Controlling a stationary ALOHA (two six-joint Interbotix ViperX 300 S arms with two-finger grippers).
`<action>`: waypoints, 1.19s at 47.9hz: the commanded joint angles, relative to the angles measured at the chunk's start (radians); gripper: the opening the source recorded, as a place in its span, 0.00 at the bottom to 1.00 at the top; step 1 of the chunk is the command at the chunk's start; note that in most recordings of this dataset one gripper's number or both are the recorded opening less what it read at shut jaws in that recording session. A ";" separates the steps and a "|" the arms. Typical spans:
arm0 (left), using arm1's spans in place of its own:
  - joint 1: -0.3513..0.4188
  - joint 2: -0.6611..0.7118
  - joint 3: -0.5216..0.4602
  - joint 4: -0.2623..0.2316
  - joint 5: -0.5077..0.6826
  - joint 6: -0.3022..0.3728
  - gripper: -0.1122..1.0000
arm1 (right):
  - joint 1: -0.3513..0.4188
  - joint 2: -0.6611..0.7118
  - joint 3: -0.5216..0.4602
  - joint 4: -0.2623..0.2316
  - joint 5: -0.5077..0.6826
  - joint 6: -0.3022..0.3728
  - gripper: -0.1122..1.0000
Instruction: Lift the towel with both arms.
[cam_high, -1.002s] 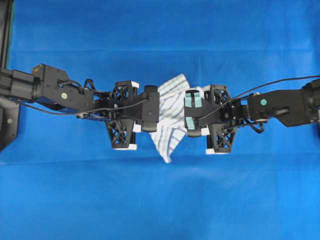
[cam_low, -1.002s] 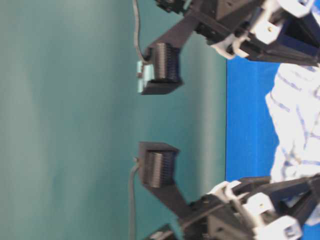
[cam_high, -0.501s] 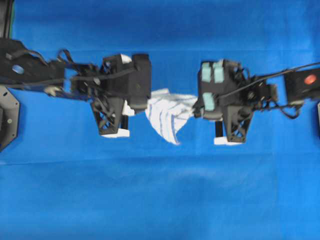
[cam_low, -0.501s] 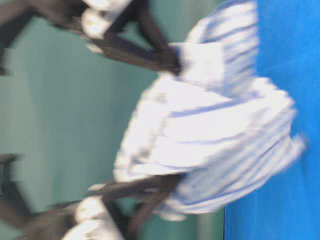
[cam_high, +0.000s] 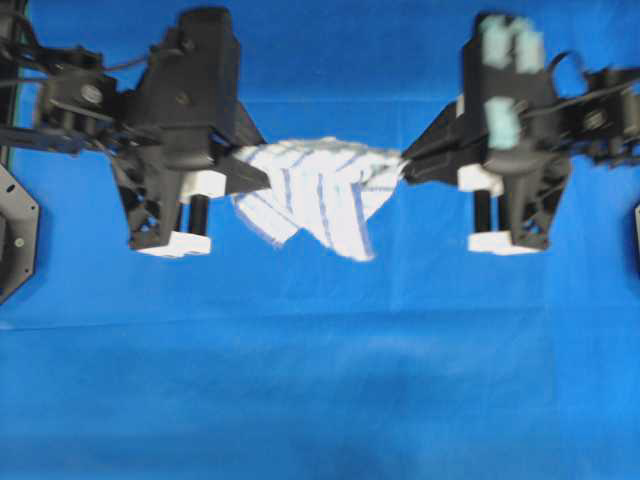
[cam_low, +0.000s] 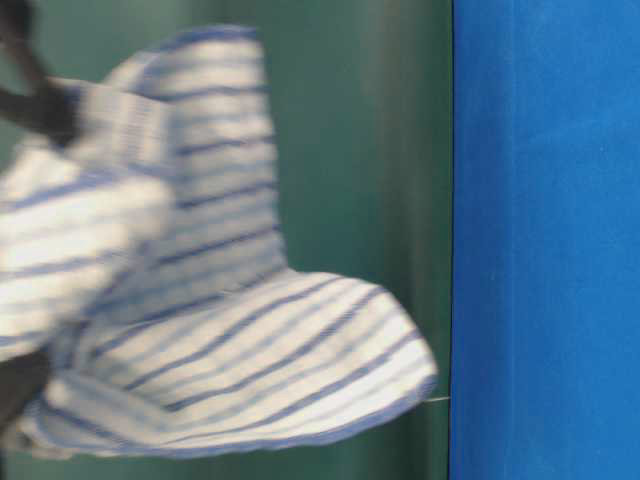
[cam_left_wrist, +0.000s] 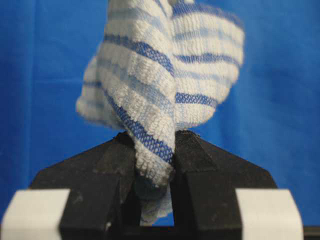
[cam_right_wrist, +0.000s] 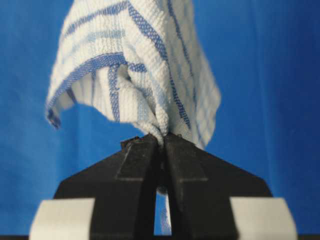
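Towel (cam_high: 318, 195) is off the blue cloth surface (cam_high: 320, 380), strung between the two arms in the overhead view, sagging in the middle with a corner hanging down. Left gripper (cam_high: 262, 182) clenched on the towel's left end, right gripper (cam_high: 408, 168) clenched on its right end. Risks, as I judge them: the right bite is shallow, only a bunched edge sits between those jaws, so if the arms spread wider the thin fabric could pull taut and slip out of one side, leaving it dangling from a single gripper; uneven rising would tilt it and load one pinch more. The left grip looks a bit looser, a thicker fold wedged with some gap, but that side seems less likely to let go. Wrist views show what the overhead cannot: on the left wrist view the left gripper (cam_left_wrist: 155, 155) has a rolled fold of towel (cam_left_wrist: 165, 85) deep between its fingers; on the right wrist view the right gripper (cam_right_wrist: 161, 142) is nearly fully shut on a thin twist of towel (cam_right_wrist: 145, 65). The table-level view, blurred, shows the towel (cam_low: 200, 300) hanging clear of the blue surface (cam_low: 545, 240), which the overhead view alone does not settle.
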 joint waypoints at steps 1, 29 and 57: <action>-0.002 -0.029 -0.063 -0.002 0.037 -0.002 0.17 | 0.006 -0.035 -0.072 -0.003 0.046 -0.002 0.15; -0.008 -0.028 -0.192 0.000 0.143 0.000 0.17 | 0.012 -0.072 -0.184 -0.002 0.189 -0.003 0.15; -0.008 -0.041 -0.172 0.003 0.135 -0.002 0.85 | -0.003 -0.006 -0.192 -0.003 0.127 -0.028 0.40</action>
